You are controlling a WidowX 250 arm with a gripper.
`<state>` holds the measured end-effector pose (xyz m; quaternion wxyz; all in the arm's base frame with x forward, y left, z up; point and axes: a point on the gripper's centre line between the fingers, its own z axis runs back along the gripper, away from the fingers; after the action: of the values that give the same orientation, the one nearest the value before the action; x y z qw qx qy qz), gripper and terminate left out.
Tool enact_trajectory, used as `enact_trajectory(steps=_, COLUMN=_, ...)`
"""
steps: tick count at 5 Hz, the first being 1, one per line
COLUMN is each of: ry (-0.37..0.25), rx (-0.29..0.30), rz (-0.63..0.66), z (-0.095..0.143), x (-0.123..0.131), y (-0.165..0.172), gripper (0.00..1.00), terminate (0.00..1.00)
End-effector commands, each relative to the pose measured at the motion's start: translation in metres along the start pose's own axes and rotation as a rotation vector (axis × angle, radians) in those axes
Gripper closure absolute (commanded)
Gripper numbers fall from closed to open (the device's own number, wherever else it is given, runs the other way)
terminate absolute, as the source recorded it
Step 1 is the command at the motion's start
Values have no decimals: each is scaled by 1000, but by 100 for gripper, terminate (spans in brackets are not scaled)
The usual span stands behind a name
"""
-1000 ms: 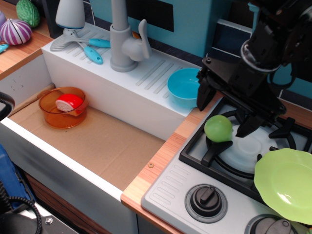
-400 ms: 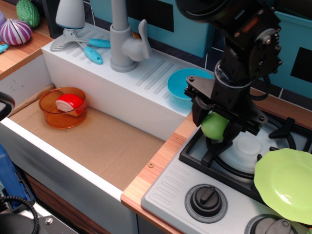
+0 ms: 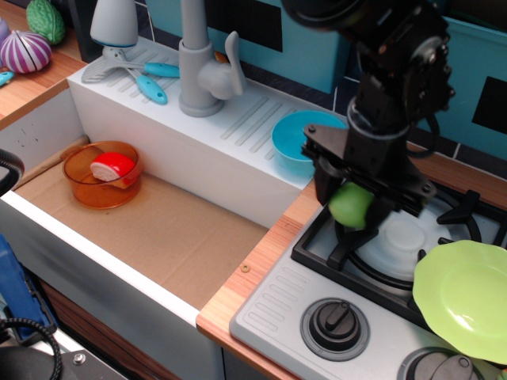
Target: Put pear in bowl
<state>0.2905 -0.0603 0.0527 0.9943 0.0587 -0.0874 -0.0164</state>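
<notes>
The light-green pear [image 3: 351, 206] sits at the left edge of the stove grate. My black gripper [image 3: 354, 204] reaches down from above and its two fingers stand on either side of the pear, close against it. The pear looks held between them. The turquoise-blue bowl [image 3: 295, 142] stands on the white drainboard just left of and behind the gripper, partly hidden by the arm.
A lime-green plate [image 3: 463, 299] lies on the stove at the right. An orange transparent bowl [image 3: 103, 174] with a red-white item sits in the sink. A grey faucet [image 3: 202, 67] and blue utensils [image 3: 150, 79] stand on the drainboard. Stove knobs [image 3: 335, 323] are in front.
The gripper swung left from behind the pear and came down around it. Its fingers now close on the pear, which has barely shifted on the grate.
</notes>
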Motion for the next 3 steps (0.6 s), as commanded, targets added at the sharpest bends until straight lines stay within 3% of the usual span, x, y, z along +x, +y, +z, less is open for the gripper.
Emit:
enact_trajectory(steps=1, ry=-41, rx=47, rz=-59, z=31, x=28, y=25, gripper=100, terminate=0)
enact_trajectory(steps=3, ry=-97, rx=120, rz=-175, z=27, x=52, y=67, gripper=100, terminate=0)
